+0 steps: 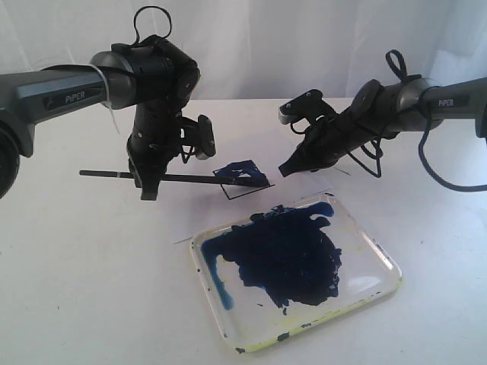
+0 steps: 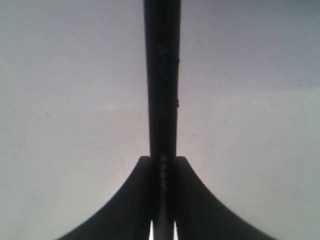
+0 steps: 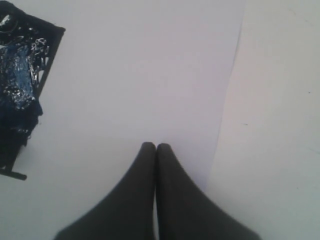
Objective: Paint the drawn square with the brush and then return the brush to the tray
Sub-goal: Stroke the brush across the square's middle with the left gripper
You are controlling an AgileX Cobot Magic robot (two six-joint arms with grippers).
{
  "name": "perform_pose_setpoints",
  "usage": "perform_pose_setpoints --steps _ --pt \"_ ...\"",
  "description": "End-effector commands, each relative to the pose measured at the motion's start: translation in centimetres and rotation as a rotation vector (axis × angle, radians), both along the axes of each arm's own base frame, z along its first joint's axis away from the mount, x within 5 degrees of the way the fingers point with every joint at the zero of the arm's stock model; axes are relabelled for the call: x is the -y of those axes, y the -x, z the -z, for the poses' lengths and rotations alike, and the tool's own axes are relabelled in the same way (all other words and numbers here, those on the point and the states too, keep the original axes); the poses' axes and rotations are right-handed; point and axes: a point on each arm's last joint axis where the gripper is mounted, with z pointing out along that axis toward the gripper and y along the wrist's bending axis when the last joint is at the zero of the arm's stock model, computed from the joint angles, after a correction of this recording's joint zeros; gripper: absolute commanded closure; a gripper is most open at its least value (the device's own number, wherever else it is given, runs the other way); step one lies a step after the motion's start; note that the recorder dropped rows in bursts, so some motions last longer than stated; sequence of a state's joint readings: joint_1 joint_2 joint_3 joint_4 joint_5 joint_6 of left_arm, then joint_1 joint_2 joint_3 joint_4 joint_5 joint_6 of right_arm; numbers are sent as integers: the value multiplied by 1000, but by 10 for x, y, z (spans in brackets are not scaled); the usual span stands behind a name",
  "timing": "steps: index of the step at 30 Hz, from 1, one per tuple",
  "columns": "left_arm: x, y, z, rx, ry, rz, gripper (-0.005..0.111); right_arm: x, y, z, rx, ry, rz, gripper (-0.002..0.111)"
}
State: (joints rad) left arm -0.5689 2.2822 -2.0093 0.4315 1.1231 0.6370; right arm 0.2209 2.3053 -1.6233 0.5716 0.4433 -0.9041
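My left gripper [image 1: 149,190] is shut on the brush [image 1: 194,179], a long thin black stick held level above the table, its tip over the drawn square [image 1: 242,179]. The square is partly filled with dark blue paint inside its black outline on the white paper sheet [image 1: 304,186]. In the left wrist view the brush handle [image 2: 162,90] runs straight out from between the closed jaws [image 2: 163,162]. My right gripper [image 1: 288,169] is shut with nothing in it, its tip held above the paper to the right of the square [image 3: 22,85]. The clear tray [image 1: 380,258] lies in front, smeared with blue paint.
The big dark blue paint blob [image 1: 289,255] fills the tray's middle. The paper's edge [image 3: 227,100] runs beside my right gripper [image 3: 156,146]. White table surface [image 1: 91,289] spreads to the left of the tray.
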Motion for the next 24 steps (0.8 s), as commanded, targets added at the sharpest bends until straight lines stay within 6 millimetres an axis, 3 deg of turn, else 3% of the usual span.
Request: perform_pose_setpoints --steps 1,19,24 --pt "-3 8 -3 -79 -43 -13 107 2 4 15 -44 30 -24 108" --pt "-8 5 -5 -45 -92 -10 107 2 4 15 -44 30 -24 108" --pt "-12 13 -12 -53 -95 -7 107 2 4 15 -44 30 -24 108"
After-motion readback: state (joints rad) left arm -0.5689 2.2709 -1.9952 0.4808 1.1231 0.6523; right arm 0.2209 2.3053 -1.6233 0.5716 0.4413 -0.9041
